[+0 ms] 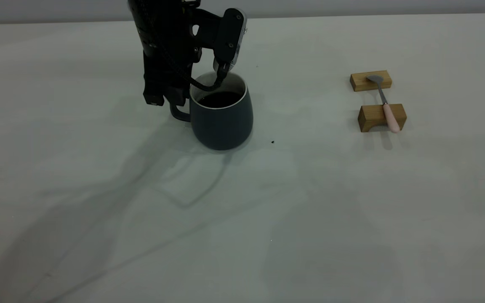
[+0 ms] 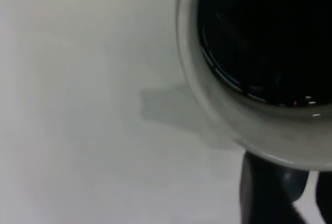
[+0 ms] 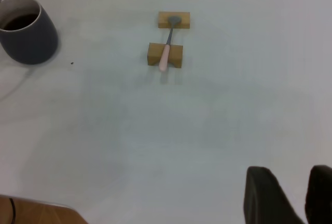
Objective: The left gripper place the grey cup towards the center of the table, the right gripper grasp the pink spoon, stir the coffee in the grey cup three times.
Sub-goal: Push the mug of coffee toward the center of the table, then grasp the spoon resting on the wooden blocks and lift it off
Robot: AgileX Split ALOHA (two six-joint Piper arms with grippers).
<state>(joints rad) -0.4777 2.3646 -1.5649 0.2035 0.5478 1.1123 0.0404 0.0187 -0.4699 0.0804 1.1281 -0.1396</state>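
The grey cup [image 1: 221, 122] stands on the table [image 1: 242, 219] left of the middle, with dark coffee [image 1: 219, 99] inside. My left gripper [image 1: 166, 101] reaches down at its handle [image 1: 178, 114]. In the left wrist view the gripper [image 2: 293, 200] straddles the handle [image 2: 291, 182] below the white rim [image 2: 218, 110], and a strip of table shows between the handle and one finger, so it is open. The pink spoon [image 1: 387, 110] lies across two wooden blocks at the right. My right gripper [image 3: 290, 182] hangs open and empty, far from the spoon [image 3: 166, 53].
Two tan wooden blocks [image 1: 371, 81] [image 1: 375, 118] carry the spoon, bowl on the far one. A tiny dark speck [image 1: 272, 142] lies right of the cup. A black cable [image 1: 206, 86] droops over the cup's rim. A brown table edge [image 3: 41, 211] shows in the right wrist view.
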